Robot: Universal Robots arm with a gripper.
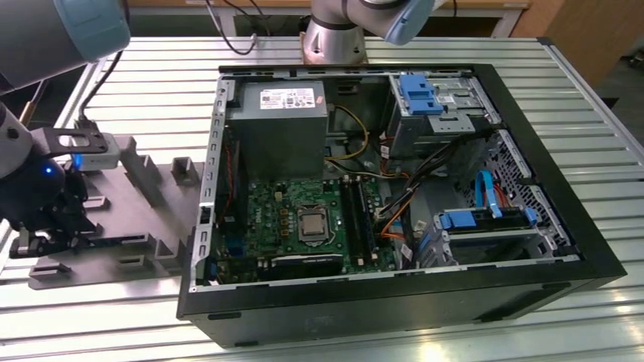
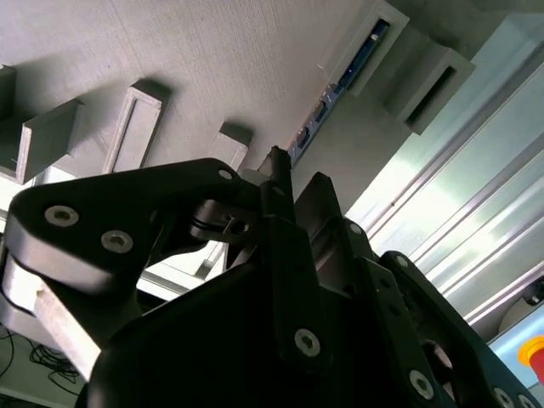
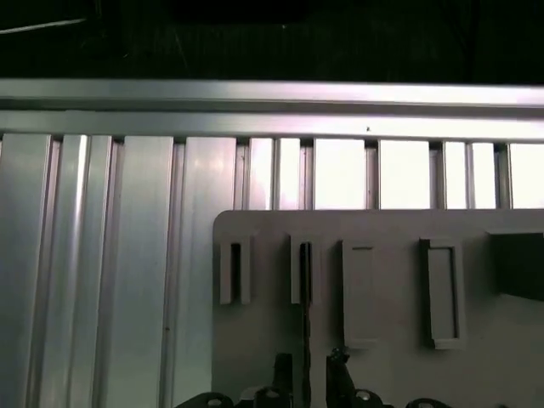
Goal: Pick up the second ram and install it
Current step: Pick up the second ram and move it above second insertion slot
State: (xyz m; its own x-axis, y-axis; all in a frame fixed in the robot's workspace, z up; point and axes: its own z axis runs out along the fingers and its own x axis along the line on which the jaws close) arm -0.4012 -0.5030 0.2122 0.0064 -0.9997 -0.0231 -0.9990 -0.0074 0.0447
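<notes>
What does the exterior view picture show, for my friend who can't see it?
A robot's dark hand hangs low over a grey tray with upright blocks, at the exterior view's left. Beside it lies an open black computer case showing its green motherboard, on a ribbed metal table.

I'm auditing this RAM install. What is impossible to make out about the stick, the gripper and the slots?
Thin blue-green memory stick: one end hidden behind the black gripper, second wrist view.
Gripper: cut off by the picture's edge, first wrist view.
Black slot rails on the green motherboard: too small to tell whether any holds a stick, exterior view.
</notes>
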